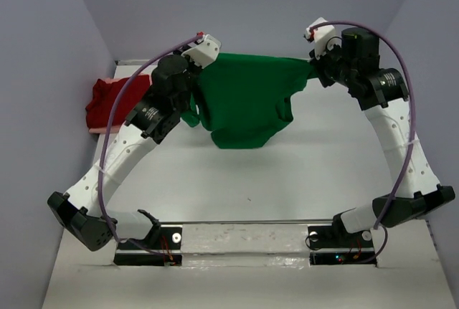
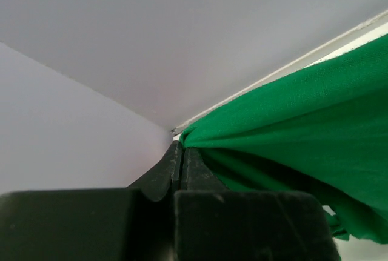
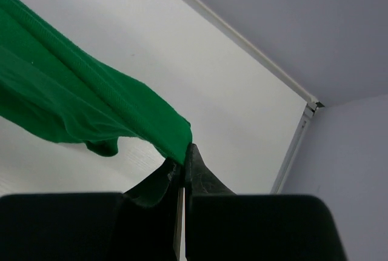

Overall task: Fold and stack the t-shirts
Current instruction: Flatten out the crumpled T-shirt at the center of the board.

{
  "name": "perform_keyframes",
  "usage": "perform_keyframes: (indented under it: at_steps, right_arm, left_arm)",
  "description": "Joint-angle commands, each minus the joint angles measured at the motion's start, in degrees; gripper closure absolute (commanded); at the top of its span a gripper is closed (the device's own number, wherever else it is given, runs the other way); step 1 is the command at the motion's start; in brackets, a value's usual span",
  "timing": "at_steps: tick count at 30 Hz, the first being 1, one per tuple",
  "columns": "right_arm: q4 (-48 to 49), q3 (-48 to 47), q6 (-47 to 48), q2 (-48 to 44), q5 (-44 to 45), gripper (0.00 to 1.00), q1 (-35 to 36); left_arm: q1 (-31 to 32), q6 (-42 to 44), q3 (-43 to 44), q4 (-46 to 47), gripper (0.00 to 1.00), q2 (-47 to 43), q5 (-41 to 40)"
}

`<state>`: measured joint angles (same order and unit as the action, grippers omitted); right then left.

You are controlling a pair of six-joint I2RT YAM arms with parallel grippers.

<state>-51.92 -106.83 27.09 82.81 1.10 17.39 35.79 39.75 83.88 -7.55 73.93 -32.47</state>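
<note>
Two pincers grip one bright green t-shirt [image 1: 247, 101], one at each end of its top edge. The left gripper [image 2: 182, 152] has its jaws pressed together on a corner of the cloth, which fans out from the tips toward the right in its wrist view. The right gripper [image 3: 185, 157] is likewise pinched tight on a bunched edge, the fabric running up and to the left from its tips. Between the two, the shirt's top edge is pulled taut; below that line it hangs in loose folds over the white table [image 1: 287, 180], and whether the hem touches it cannot be told. Beyond the left gripper, on the side away from the green cloth, a dark red t-shirt [image 1: 107, 105] lies crumpled by the side wall [image 1: 43, 108], with a pale pink t-shirt [image 1: 118, 79] showing at its edge.
</note>
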Motion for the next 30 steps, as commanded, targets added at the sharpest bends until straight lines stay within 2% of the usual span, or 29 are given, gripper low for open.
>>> perform_keyframes:
  at_steps: [1,6,12,15,24,30]
  right_arm:
    - [2.3,0.1,1.8,-5.5,8.4,1.00,-4.4]
    - [2.4,1.6,1.3,-11.2,7.1,1.00,-6.7]
    - [1.6,-0.5,0.0,-13.4,4.8,1.00,-8.7]
    - [0.9,-0.1,-0.4,-13.5,3.2,1.00,-8.7]
    - [5.3,8.1,2.3,-12.1,4.8,1.00,-8.7]
    - [12.4,13.1,4.0,-5.8,8.6,1.00,-8.7]
  left_arm:
    - [-4.0,-4.1,2.3,-5.6,1.00,-4.0,-0.8]
    - [-8.0,-5.9,2.5,-8.3,1.00,-8.2,5.4]
    - [-14.0,-9.9,6.7,-13.4,1.00,-11.4,16.6]
    - [-15.4,-10.6,6.0,-15.1,1.00,-12.1,22.0]
    - [-15.5,-9.6,-4.4,-13.5,1.00,-11.3,28.9]
    - [-14.7,-8.9,-9.2,-10.5,1.00,-6.3,27.5]
